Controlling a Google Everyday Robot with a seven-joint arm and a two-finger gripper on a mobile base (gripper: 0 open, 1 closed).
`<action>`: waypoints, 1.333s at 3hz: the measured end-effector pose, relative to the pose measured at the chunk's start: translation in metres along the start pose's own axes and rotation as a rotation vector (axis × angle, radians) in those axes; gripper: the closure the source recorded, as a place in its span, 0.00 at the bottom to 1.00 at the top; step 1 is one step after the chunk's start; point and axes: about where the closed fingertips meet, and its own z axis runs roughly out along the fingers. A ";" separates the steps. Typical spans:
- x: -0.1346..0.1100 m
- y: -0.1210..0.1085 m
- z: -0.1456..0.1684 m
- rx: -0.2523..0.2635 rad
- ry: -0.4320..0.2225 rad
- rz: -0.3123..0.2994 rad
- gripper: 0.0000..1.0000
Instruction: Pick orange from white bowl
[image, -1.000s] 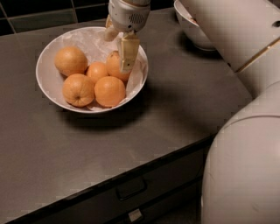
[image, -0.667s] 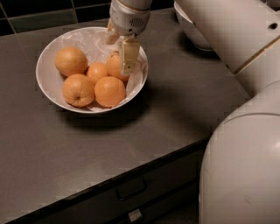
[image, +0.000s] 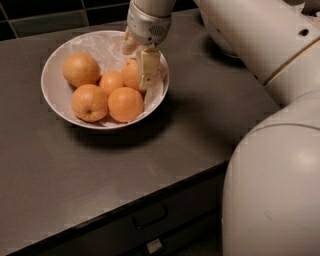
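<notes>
Surface: dark countertop (image: 200, 130), drawer fronts (image: 150, 217) under its front edge.
White bowl (image: 55, 95): rear left of countertop, paper-lined.
Orange (image: 131, 75): right rear of bowl, beside four other oranges (image: 90, 102).
Gripper (image: 141, 66): lowered into bowl at that orange; it is not clamped.
Arm (image: 260, 45): enters from right.

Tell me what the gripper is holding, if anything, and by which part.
Nothing. The gripper is down in the white bowl, right at the rear-right orange, which rests among the other oranges; no firm hold on it shows.
</notes>
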 end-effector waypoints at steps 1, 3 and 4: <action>0.002 0.003 0.006 -0.011 0.000 0.000 0.26; 0.009 -0.008 0.016 0.002 -0.010 0.013 0.29; 0.016 -0.008 0.021 -0.003 -0.009 0.032 0.29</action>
